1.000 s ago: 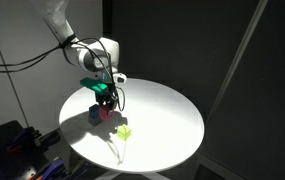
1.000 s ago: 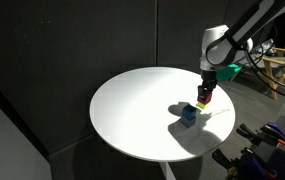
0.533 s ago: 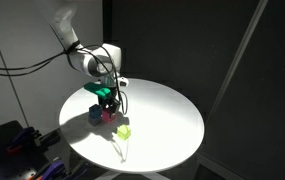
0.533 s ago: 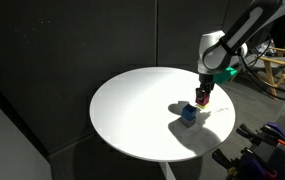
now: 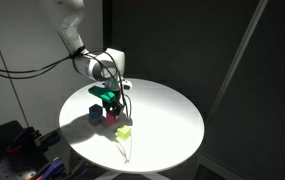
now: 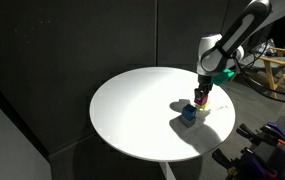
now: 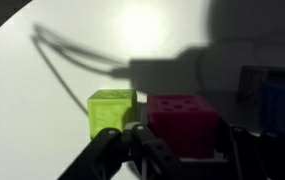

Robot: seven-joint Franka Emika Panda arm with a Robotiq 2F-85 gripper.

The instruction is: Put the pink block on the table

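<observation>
My gripper (image 5: 109,104) is shut on the pink block (image 5: 110,117) and holds it in the air, clearly above the round white table (image 5: 172,120). In the wrist view the pink block (image 7: 185,125) sits between my two fingers (image 7: 187,152). It does not touch the table (image 7: 42,110). The yellow-green cube (image 7: 112,110) stands close beside it on one side and the dark blue cube (image 7: 282,105) on the other. The gripper (image 6: 202,92), pink block (image 6: 201,101) and table (image 6: 132,110) show in both exterior views.
The dark blue cube (image 5: 95,114) (image 6: 188,114) and yellow-green cube (image 5: 125,130) flank the gripper closely. The table edge lies near the cubes. A cable shadow crosses the tabletop in the wrist view. Dark walls surround the table.
The gripper has come down and slightly toward the yellow-green cube with the pink block still held. The blue and yellow-green cubes have not moved.
</observation>
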